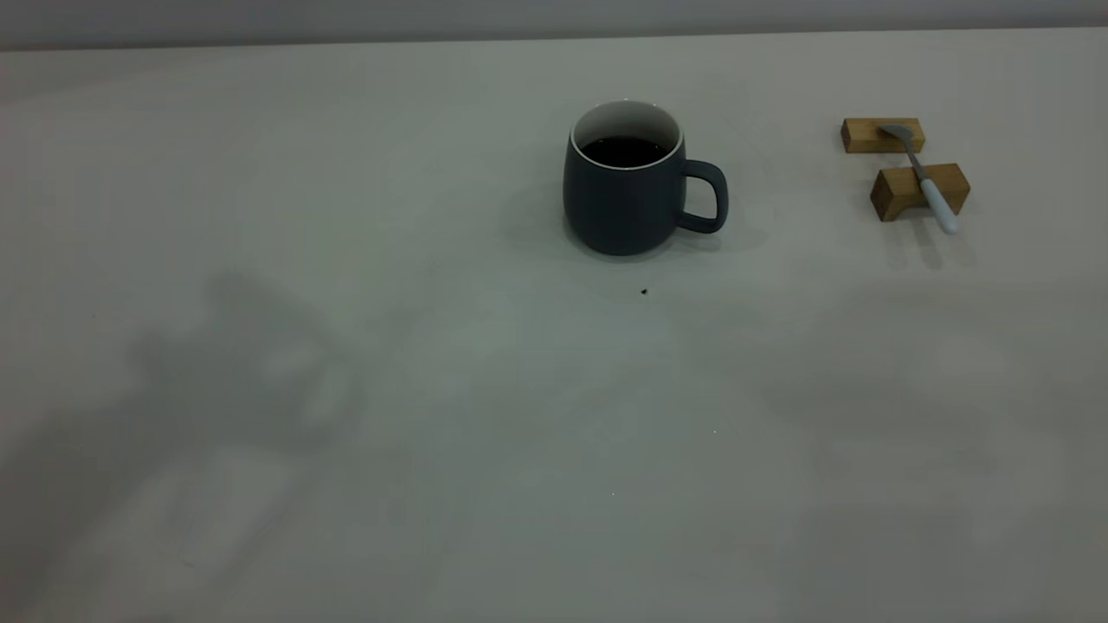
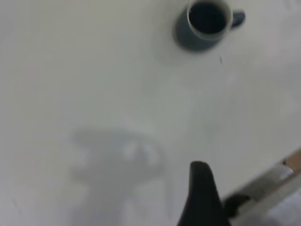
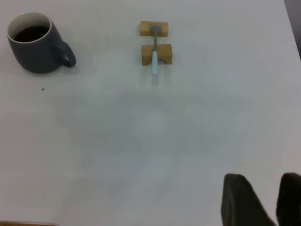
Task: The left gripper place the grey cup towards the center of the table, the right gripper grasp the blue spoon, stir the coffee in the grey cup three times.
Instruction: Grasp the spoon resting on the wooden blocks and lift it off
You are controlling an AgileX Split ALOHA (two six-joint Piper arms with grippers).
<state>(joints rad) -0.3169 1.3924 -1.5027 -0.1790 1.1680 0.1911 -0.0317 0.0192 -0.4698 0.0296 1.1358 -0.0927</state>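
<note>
Right gripper point(image 3: 263, 200) fingers slightly parted; left gripper point(image 2: 202, 197) shows one finger.

No legible text, labels, brands, numbers or signs anywhere. Grey cup point(image 1: 625, 195): plain, unmarked. Blue spoon point(image 1: 926, 177) and wooden blocks point(image 1: 917, 190): unmarked. Desk point(image 1: 346, 260): bare surface, one tiny dark speck, no print.

Slate-grey cup point(image 1: 619, 203), black-brown coffee point(image 1: 623, 151), pale-blue spoon point(image 1: 928, 183), off-white table point(image 1: 346, 389).
</note>
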